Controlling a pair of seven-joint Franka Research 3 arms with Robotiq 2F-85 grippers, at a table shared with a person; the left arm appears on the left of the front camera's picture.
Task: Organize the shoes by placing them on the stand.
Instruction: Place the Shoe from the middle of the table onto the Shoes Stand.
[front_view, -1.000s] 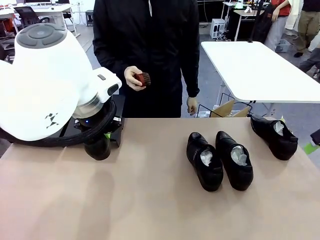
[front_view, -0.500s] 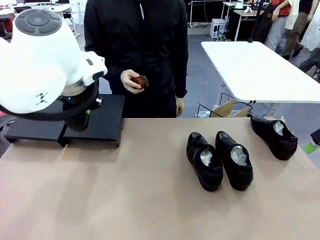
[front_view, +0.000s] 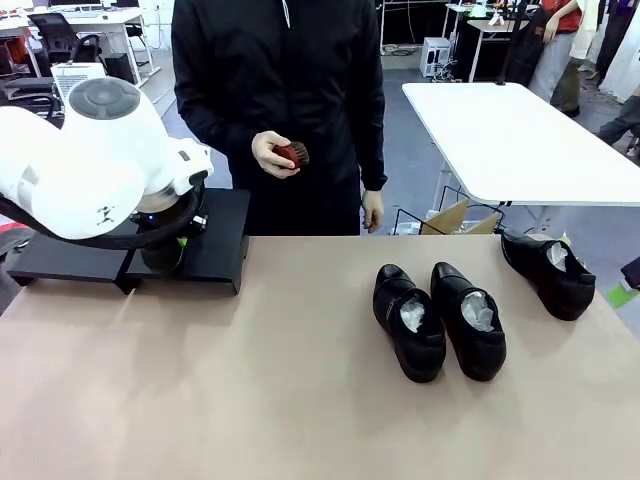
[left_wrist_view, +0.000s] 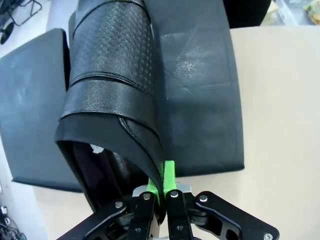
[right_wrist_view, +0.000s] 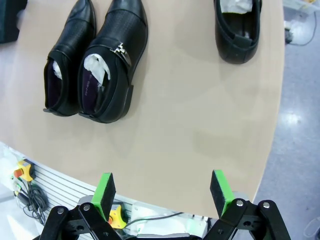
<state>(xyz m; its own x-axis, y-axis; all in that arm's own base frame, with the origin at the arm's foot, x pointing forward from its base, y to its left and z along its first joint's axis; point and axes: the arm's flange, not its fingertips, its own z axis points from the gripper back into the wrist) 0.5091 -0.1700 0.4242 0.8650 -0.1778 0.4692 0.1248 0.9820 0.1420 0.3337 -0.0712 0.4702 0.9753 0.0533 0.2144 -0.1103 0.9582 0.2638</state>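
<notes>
Tan table (front_view: 250, 400). Low black flat-topped stand (front_view: 70, 258), 2 sections, at its far left corner. White L arm (front_view: 90, 170) bent over stand. Glossy black leather shoe (left_wrist_view: 112, 75) over stand's right section, contact w/ top unclear. L gripper (left_wrist_view: 165, 172) clenched on its heel rim. Mid-table shoe (front_view: 410, 322) just beside second mid-table shoe (front_view: 470, 320), both paper-stuffed. 4th shoe (front_view: 548, 272) near far right edge. R gripper (right_wrist_view: 163, 192) released, empty. Person's hand (front_view: 272, 155) holds reddish brush (front_view: 293, 153).
</notes>
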